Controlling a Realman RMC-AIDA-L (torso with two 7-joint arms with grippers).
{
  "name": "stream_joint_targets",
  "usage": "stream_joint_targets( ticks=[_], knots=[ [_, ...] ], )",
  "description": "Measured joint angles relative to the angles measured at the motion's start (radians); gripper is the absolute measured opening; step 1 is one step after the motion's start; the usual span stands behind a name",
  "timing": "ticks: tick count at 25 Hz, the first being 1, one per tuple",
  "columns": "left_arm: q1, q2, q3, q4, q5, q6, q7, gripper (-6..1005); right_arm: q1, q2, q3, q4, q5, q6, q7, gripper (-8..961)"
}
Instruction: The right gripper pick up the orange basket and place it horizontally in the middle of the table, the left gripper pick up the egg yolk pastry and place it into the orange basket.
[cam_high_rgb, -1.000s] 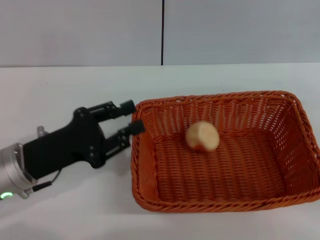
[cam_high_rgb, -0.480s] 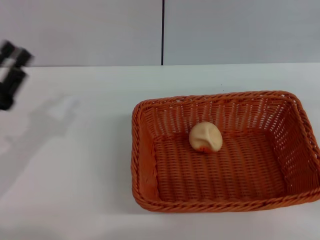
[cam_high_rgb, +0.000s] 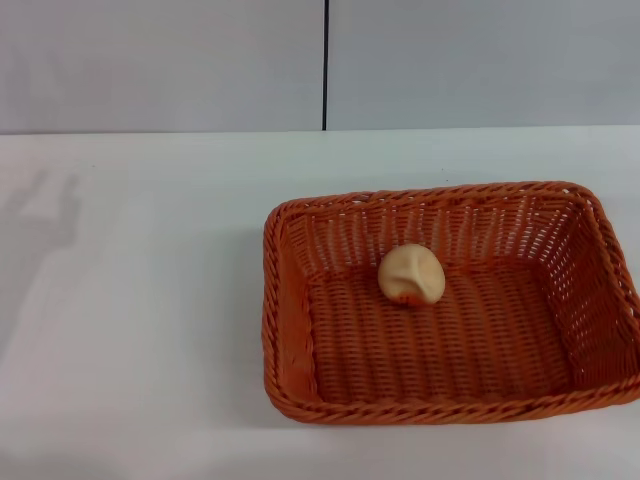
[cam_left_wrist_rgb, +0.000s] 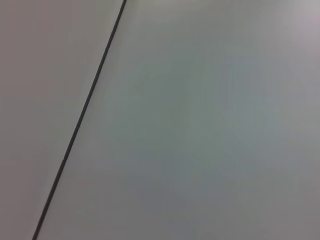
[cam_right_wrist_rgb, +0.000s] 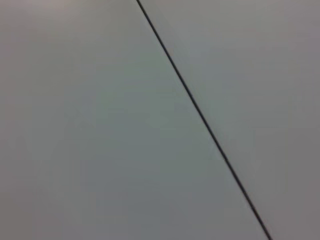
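1. Orange wicker everywhere: the orange basket (cam_high_rgb: 445, 300) sits on the white counter (cam_high_rgb: 140, 300) with its long axis running side to side across the head view, so it's already lying horizontally. It's a bit right of centre, with its right rim almost at the picture's edge.

2. The egg yolk pastry (cam_high_rgb: 411, 275) is inside the basket, resting on the woven floor toward the far wall and roughly midway along the length. It's not touching any side as far as I can see.

3. Neither pincer is anywhere in the head view. Both wrist views just show a plain grey wall with a dark seam line, so no fingers are visible. I can't say whether either one is open or closed, but clearly neither has hold of the pastry or the basket.

4. Only hint of an arm is a faint shadow (cam_high_rgb: 45, 215) on the counter's far left.

5. Relation that matters: the pastry is in the basket, well apart from both arms. My read is both steps look done and nothing needs reaching for.
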Motion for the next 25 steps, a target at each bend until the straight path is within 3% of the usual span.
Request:
stream_joint_targets(
  ticks=[2, 8, 13, 18, 25],
  knots=[
    [-0.007, 0.0, 0.0, 0.001, -0.003, 0.001, 0.0, 420, 0.002, -0.001, 0.007, -0.001, 0.0, 0.006, -0.001, 494],
    [-0.019, -0.001, -0.001, 0.01, -0.041, 0.002, 0.001, 292, 0.015, -0.009, 0.045, -0.008, 0.001, 0.024, -0.027, 494],
    [-0.021, 0.0, -0.002, 0.01, -0.046, -0.001, 0.001, 79, 0.025, -0.013, 0.093, -0.017, 0.001, 0.029, -0.037, 494],
    [-0.02, 0.0, -0.002, 0.011, -0.054, -0.011, -0.003, -2, 0.046, -0.015, 0.168, -0.017, 0.001, 0.036, -0.037, 495],
    [-0.009, 0.0, -0.002, 0.013, -0.057, -0.031, -0.008, -1, 0.084, -0.016, 0.228, -0.013, 0.003, 0.06, -0.035, 495]
  ],
)
